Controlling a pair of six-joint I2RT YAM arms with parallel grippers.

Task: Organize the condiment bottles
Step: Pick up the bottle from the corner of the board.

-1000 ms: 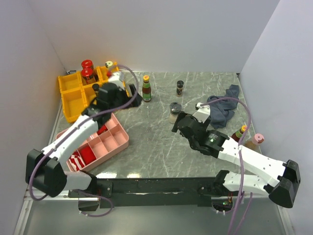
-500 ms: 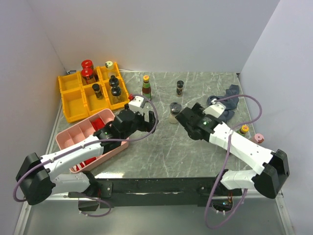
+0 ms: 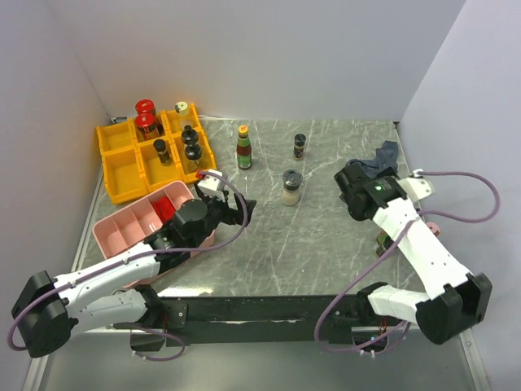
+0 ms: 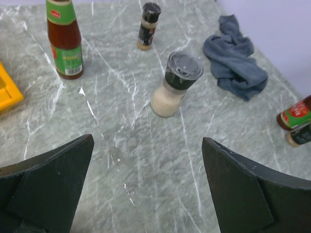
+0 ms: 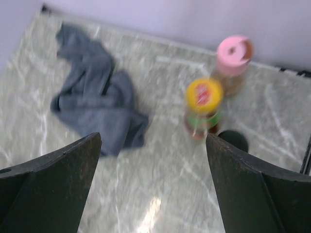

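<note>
My left gripper (image 3: 238, 210) (image 4: 147, 141) is open and empty, high over bare marble beside the pink tray. Ahead of it stand a pale shaker (image 4: 176, 85) (image 3: 291, 187), a yellow-capped green-labelled bottle (image 3: 243, 147) (image 4: 64, 43) and a small black-capped spice jar (image 3: 299, 146) (image 4: 148, 26). My right gripper (image 3: 356, 199) (image 5: 153, 138) is open and empty, near the cloth. Its view, blurred, shows a yellow-capped bottle (image 5: 204, 109), a pink-capped bottle (image 5: 232, 60) and a black cap (image 5: 233, 141). The yellow tray (image 3: 120, 173) holds red-lidded jars (image 3: 145, 110) and black-capped jars (image 3: 192, 153).
A dark blue-grey cloth (image 3: 376, 163) (image 5: 92, 107) (image 4: 235, 60) lies at the back right. The pink tray (image 3: 138, 224) with red blocks sits at the left, under my left arm. White walls close in the table at the back and on both sides.
My left arm drew back from the yellow tray to the table's middle left. My right arm swung away from the pale shaker to the right, toward the cloth and the right-side bottles.
</note>
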